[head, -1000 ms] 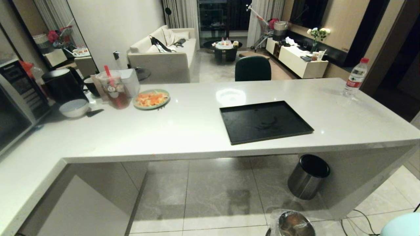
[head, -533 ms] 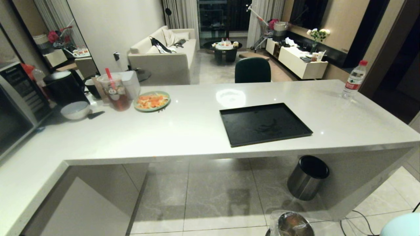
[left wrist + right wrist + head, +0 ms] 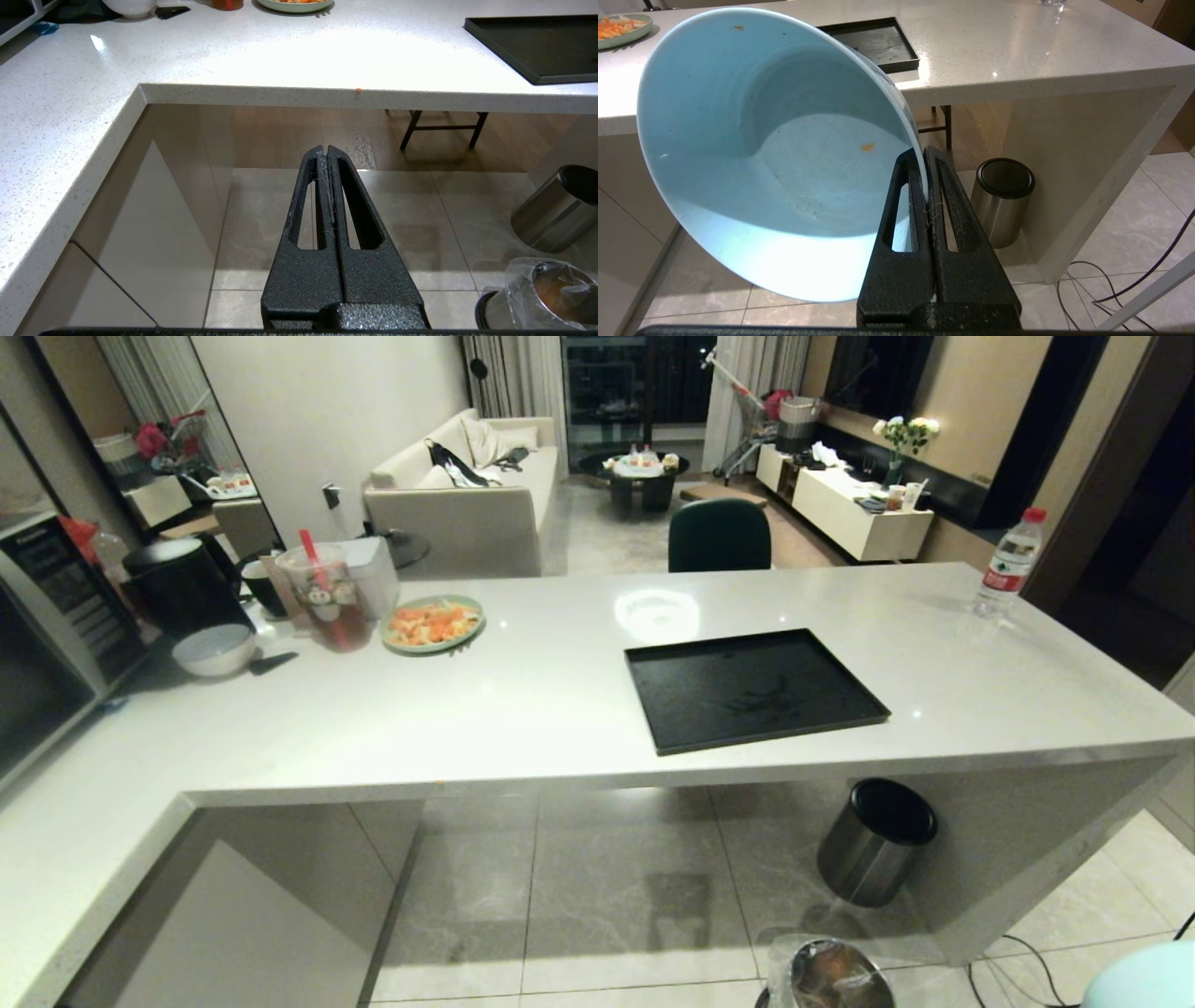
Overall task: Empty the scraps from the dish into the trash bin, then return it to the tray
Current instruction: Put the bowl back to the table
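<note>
Here the right gripper [image 3: 926, 156] is clenched on the rim of the dish [image 3: 775, 154], a pale blue bowl held tipped on its side, low in front of the counter [image 3: 523, 700]. The bowl is all but empty: one small orange scrap [image 3: 867, 147] clings to its inside, with a few specks. In the head view only an edge of the dish shows, at the near right corner. The trash bin [image 3: 826, 975], shiny metal with a clear bag over its rim, stands on the floor at the near edge, just left of the dish, with orange bits inside. Beyond it, under the counter, stands a brushed-steel cylinder [image 3: 873, 845] with a black lid. The tray [image 3: 752, 686] lies bare on the counter, right of centre. At the far left of the counter sits a green plate [image 3: 432, 623] of orange and yellow pieces. The left gripper [image 3: 327, 151] hangs low before the counter with its jaws pressed together, holding nothing
</note>
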`<state>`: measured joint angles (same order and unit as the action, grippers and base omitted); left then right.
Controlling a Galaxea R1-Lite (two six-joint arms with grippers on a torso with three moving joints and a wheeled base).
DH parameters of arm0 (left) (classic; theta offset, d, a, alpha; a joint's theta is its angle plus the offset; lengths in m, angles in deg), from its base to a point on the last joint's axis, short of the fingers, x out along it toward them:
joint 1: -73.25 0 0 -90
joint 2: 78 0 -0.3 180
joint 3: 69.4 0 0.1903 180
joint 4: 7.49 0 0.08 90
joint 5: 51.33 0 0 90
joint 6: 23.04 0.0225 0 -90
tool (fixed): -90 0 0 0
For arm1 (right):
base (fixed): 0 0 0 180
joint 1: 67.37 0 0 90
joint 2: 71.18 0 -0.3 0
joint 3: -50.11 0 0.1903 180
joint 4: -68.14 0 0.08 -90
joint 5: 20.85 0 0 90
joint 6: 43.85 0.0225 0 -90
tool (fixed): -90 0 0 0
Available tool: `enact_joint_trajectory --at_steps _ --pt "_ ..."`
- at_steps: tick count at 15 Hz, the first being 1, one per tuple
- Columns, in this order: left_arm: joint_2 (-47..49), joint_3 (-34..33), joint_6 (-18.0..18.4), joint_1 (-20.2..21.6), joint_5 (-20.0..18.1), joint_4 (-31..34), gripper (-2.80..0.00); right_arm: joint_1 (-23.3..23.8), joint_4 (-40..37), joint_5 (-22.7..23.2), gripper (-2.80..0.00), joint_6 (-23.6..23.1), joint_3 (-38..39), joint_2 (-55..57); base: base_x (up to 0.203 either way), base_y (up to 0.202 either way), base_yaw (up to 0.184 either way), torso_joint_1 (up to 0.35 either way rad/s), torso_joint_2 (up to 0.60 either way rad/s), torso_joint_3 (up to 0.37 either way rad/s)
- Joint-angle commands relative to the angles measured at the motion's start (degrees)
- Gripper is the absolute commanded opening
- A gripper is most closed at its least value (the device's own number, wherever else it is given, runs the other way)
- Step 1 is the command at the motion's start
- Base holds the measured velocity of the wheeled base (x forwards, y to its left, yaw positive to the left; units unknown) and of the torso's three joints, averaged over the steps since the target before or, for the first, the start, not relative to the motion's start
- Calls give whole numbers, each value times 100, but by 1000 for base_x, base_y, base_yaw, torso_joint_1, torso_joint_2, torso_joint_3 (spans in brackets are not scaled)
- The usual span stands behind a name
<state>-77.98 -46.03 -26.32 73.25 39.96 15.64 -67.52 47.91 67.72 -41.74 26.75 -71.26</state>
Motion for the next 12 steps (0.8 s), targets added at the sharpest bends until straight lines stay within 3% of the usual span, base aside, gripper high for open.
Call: enact_joint_trajectory --at_steps 1,4,12 --pt "6 0 -6 0 3 -3 -280 -9 3 2 -280 0 0 7 0 0 0 0 0 0" --pt "6 0 -6 0 3 -3 -280 -2 3 2 -280 0 0 7 31 0 -1 -1 -3 0" --pt "6 0 -6 0 3 -3 -280 -2 3 2 -280 0 0 7 191 0 0 4 2 0"
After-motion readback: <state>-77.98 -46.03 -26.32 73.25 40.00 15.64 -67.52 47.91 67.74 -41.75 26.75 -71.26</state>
